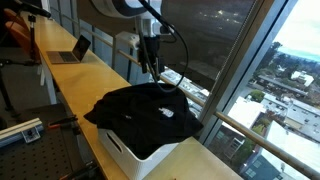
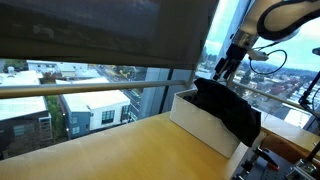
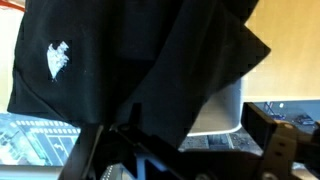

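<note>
We see the gripper [image 1: 152, 68] hanging over a black shirt [image 1: 140, 108] that lies draped across a white bin [image 1: 140, 156] on a long wooden counter [image 1: 212, 160] beside the window.

- **Jaws:** in the wrist view the gripper [image 3: 180, 160] shows its 2 fingers [image 3: 272, 148] at the bottom edge. They are spread wide, with nothing between them.
- **Where the shirt lies from the jaws:** it is below them, apart and not touching. In both exterior views the gripper [image 2: 222, 68] stands above the shirt's window-side edge, not over its middle. Most of the cloth [image 2: 234, 110] therefore lies away from the glass, toward the room side of the bin [image 2: 200, 126].
- **Wrist view:** the shirt [image 3: 120, 60] fills the upper and left parts of the picture. A small white logo [image 3: 58, 60] sits toward the left. The bin's pale wall [image 3: 218, 112] shows at the right, under a hanging corner of cloth.
- **Long axis:** the shirt spreads along the length of the bin, and so across the counter. Its edges hang over the bin's rim on the room side and at the near end.

We cannot tell how high the gripper stands over the cloth, nor whether the fingers line up across the shirt or along it.

A laptop [image 1: 72, 50] sits open farther down the counter, well apart from the bin.
</note>
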Motion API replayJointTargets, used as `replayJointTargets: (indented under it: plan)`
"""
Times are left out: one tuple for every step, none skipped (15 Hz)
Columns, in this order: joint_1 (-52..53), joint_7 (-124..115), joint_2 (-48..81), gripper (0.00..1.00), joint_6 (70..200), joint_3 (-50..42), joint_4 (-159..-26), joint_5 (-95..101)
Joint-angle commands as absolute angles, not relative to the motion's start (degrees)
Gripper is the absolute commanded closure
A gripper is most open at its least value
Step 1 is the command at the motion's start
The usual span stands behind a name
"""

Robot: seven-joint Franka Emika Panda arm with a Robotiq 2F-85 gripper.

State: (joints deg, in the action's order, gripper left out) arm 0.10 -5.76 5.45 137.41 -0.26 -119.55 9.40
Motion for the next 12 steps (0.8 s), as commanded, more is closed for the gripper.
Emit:
replayJointTargets:
  plan:
    - [0.63,-10.32,8.34,0.00,139.52,-2.27,-120.96,19.88]
    - [0.79,-11.36,9.17,0.00,138.71,-2.82,-121.26,22.18]
    - [0.74,-11.48,10.21,0.00,137.77,-3.09,-121.62,23.02]
    - [0.65,-11.14,11.18,0.00,137.79,-3.15,-122.11,22.94]
    - [0.40,-9.90,12.28,0.25,138.01,-2.87,-122.84,21.08]
    - [0.39,-9.65,13.08,0.26,138.43,-2.80,-123.40,20.22]
    - [0.16,-8.35,13.33,0.32,138.51,-2.34,-124.02,18.24]
    - [-0.13,-6.94,13.52,0.42,138.33,-1.91,-124.26,16.26]
    - [-0.86,-4.01,13.18,0.49,137.77,-1.10,-124.33,12.51]
    - [-1.36,-1.52,12.80,0.58,137.17,-0.62,-124.22,9.27]
    - [-1.67,0.54,12.19,0.64,136.70,-0.51,-124.15,6.74]
    - [-2.06,2.84,11.04,0.70,135.96,-0.42,-124.12,4.32]
